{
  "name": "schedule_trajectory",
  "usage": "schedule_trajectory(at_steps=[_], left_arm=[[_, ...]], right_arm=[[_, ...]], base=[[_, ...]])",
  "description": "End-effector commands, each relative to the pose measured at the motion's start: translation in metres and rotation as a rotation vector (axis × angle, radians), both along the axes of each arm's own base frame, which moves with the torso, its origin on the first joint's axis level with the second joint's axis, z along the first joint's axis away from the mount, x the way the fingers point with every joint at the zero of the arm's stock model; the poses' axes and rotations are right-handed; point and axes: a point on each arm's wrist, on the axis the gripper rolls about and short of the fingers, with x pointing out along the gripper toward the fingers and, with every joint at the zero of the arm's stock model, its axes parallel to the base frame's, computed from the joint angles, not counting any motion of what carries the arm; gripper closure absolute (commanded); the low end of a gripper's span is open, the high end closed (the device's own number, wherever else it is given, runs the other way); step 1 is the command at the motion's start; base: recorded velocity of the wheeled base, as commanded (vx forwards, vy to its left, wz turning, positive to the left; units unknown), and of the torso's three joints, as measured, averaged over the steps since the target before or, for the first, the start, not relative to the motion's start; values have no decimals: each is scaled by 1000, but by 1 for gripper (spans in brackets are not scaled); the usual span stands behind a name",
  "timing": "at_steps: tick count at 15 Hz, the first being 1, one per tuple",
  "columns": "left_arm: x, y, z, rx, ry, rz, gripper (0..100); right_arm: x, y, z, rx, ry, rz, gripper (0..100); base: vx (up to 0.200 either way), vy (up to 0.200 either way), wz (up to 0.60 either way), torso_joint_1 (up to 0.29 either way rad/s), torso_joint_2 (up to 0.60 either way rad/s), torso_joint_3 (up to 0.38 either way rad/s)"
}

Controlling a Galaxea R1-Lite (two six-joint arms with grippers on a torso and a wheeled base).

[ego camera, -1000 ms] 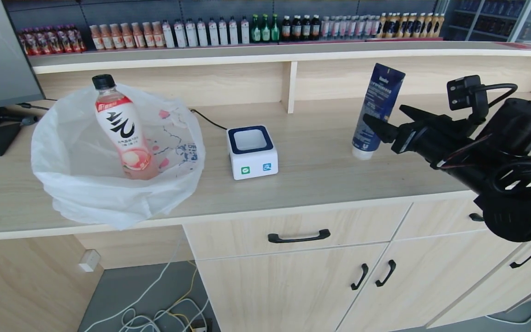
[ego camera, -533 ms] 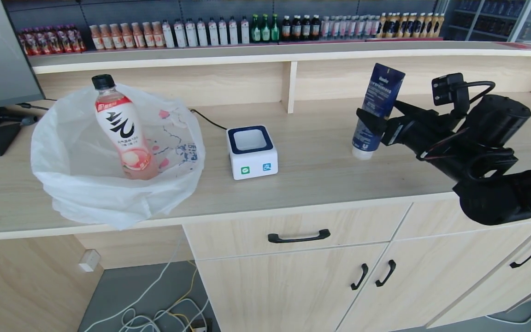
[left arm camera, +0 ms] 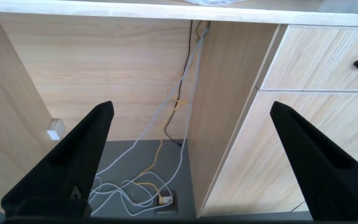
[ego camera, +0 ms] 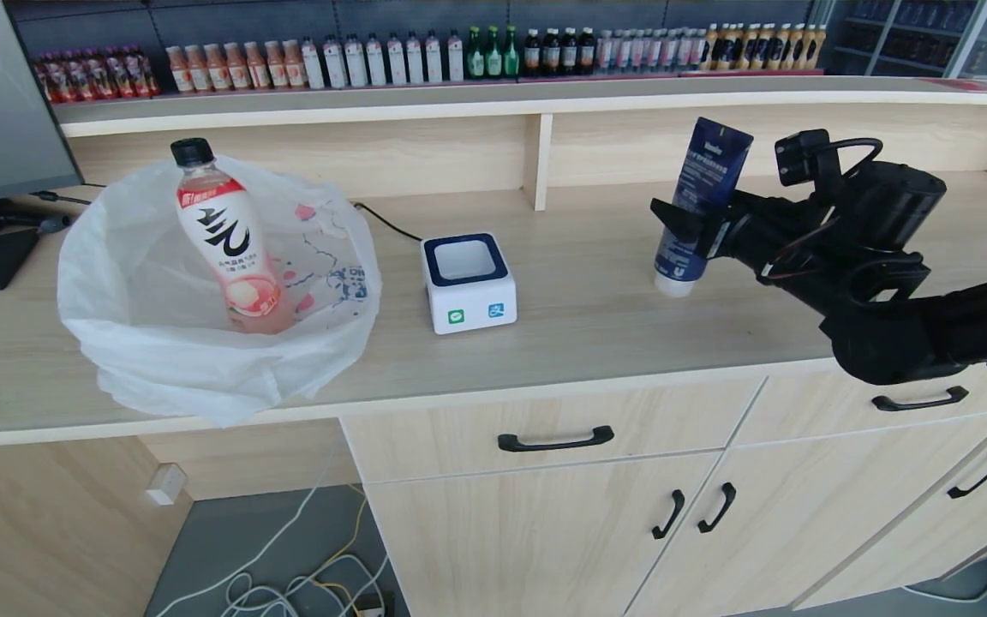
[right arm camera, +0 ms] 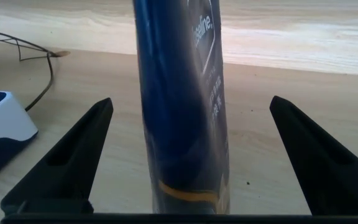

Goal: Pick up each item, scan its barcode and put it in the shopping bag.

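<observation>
Right gripper (ego camera: 696,214) has advanced leftward since earlier frame. Fingers apart, now straddling blue tube (ego camera: 706,184), not clamped. Tube stands cap-down on counter (ego camera: 579,283), right of centre. Bottle (ego camera: 228,240) in shopping bag (ego camera: 116,343), frame left

Scanner (ego camera: 469,283) sits mid counter (ego camera: 596,330). Left of scanner: white shopping bag (ego camera: 159,368), pink bottle (ego camera: 228,244) upright inside. Right of scanner: blue tube (ego camera: 708,184) standing cap-down, right end effector (ego camera: 689,224) at its middle, one finger crossing its front.
</observation>
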Motion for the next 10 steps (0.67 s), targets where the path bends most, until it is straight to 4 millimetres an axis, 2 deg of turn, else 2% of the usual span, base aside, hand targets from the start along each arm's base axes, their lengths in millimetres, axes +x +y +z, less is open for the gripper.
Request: schedule_trajectory(at_steps=[1, 10], left_arm=[[0, 0, 0, -1, 0, 0, 0], [0, 0, 0, -1, 0, 0, 0]], right_arm=[[6, 1, 4, 0, -8, -2, 0], [18, 4, -20, -9, 52, -5, 0]], base=[[0, 0, 0, 0, 0, 0], [0, 0, 0, 0, 0, 0]])
